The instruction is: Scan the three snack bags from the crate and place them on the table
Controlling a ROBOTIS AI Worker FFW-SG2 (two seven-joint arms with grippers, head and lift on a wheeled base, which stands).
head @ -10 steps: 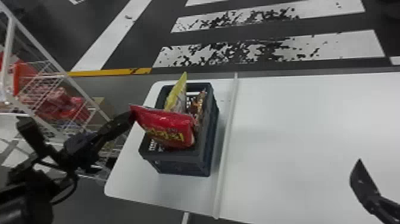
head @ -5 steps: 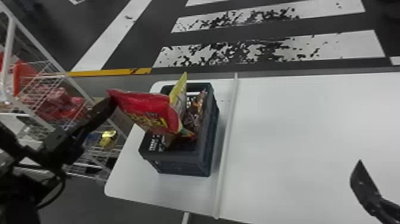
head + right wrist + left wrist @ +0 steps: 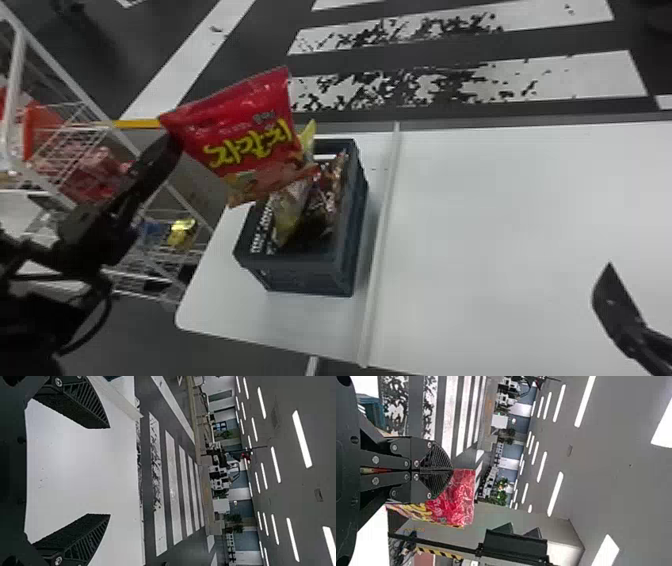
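Raised higher and swung up since the earlier frame: one glossy red plastic snack bag [image 3: 240,145], carried by the black two-finger left hand [image 3: 172,140]. As for the rest, biggest stuff first. Plenty of space is taken up by the smooth white table [image 3: 510,235], with a white wire rack [image 3: 20,95] seen off to its left. Across the table, a thin raised white strip [image 3: 382,240] can be seen. Left of that strip, the dark blue-grey plastic crate [image 3: 305,272] is set on the table. The red bag is held tilted over the crate, pinched at one corner, fingers pressed together on it. Inside the crate, a yellow snack bag [image 3: 308,136] and a brown snack bag [image 3: 336,192] are partly hidden. Over on the right, the black right hand [image 3: 617,310] is held wide, nothing gripped.
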